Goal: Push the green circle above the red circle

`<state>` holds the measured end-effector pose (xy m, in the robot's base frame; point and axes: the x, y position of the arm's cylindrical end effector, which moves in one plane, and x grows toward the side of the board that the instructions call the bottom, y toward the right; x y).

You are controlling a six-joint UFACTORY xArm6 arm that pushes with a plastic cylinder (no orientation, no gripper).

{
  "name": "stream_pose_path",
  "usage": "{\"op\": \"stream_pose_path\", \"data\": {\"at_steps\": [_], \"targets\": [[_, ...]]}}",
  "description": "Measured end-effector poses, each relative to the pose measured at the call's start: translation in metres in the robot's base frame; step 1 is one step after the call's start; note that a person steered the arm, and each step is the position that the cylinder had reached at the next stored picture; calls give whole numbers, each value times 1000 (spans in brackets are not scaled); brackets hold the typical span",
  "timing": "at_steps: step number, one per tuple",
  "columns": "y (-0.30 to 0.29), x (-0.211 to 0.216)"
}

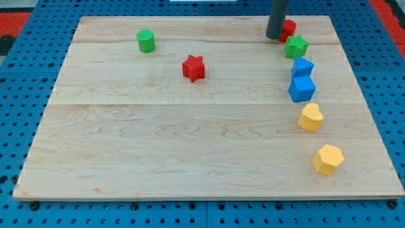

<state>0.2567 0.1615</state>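
The green circle (146, 41) stands near the view's top left of the wooden board (158, 145). The red circle (288, 28) sits near the top right, partly hidden behind my rod. My tip (275, 37) rests on the board just left of the red circle, touching or nearly touching it, and far to the right of the green circle.
A red star (193, 68) lies right of and below the green circle. Down the right side run a green star (296, 46), a blue block (302, 66), a blue cube (302, 88), a yellow heart-like block (310, 117) and a yellow hexagon (328, 159).
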Motion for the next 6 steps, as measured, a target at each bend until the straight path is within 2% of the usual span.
{"op": "stream_pose_path", "data": {"at_steps": [1,2,3,4,5,6], "targets": [[10,0],[-60,10],[-144,64],[-234,75],[-271,72],[-334,64]]}}
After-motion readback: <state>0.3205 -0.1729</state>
